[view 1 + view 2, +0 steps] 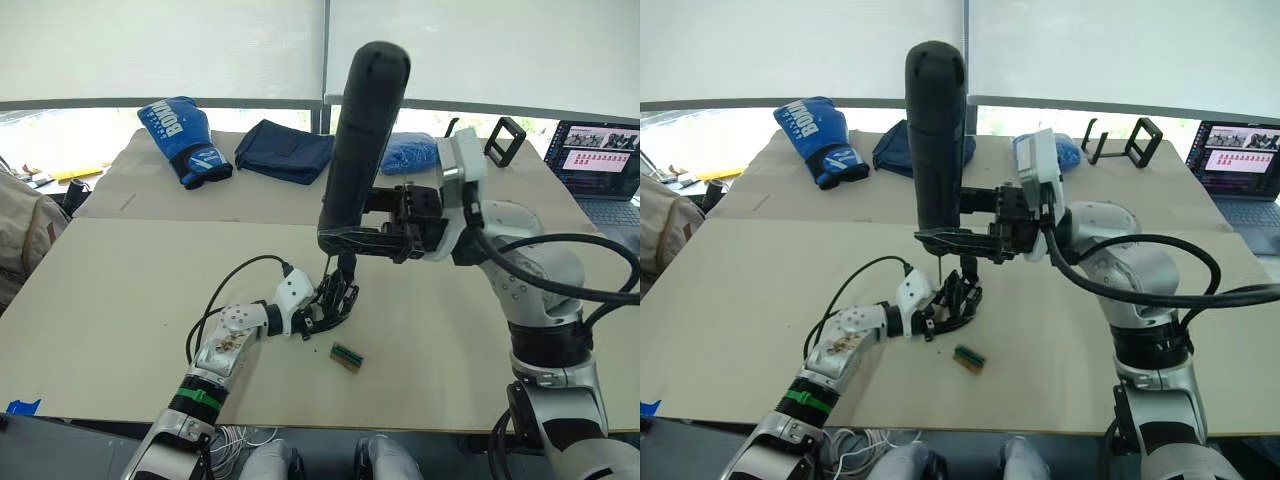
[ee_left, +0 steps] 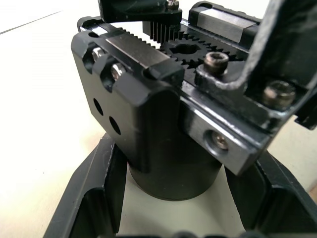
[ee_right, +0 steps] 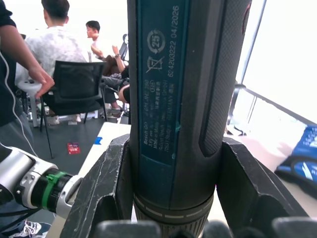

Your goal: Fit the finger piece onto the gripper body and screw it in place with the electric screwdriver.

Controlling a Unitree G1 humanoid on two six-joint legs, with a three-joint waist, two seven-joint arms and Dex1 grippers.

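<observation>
The left claw (image 1: 318,312) lies low over the worktop (image 1: 120,300) and grips the gripper body (image 1: 338,296). In the left wrist view its two black fingers (image 2: 91,198) stand on both sides of the round base of this block, pressed against it, so the claw is closed only as far as the base allows. The gripper body (image 2: 163,94) stands upright on the worktop, near the front middle, with toothed racks, a gear and screw heads on its upper face.

Directly above it, the right claw (image 1: 372,240) clamps the electric screwdriver (image 1: 360,140). In the right wrist view both fingers (image 3: 106,188) press on the thick black barrel near its lower collar. The long axis of the screwdriver is almost vertical, leaning a little; the rounded end points up and the thin metal bit (image 1: 938,268) points down at the gripper body. Whether the tip touches a screw, I cannot tell.

Just beside the gripper body, toward the front edge, a small green-and-brown block (image 1: 346,357) lies flat. Far behind, a blue boxing glove (image 1: 185,138) and a dark blue cloth (image 1: 285,150) rest on the worktop, and a laptop (image 1: 602,160) stands at the right.
</observation>
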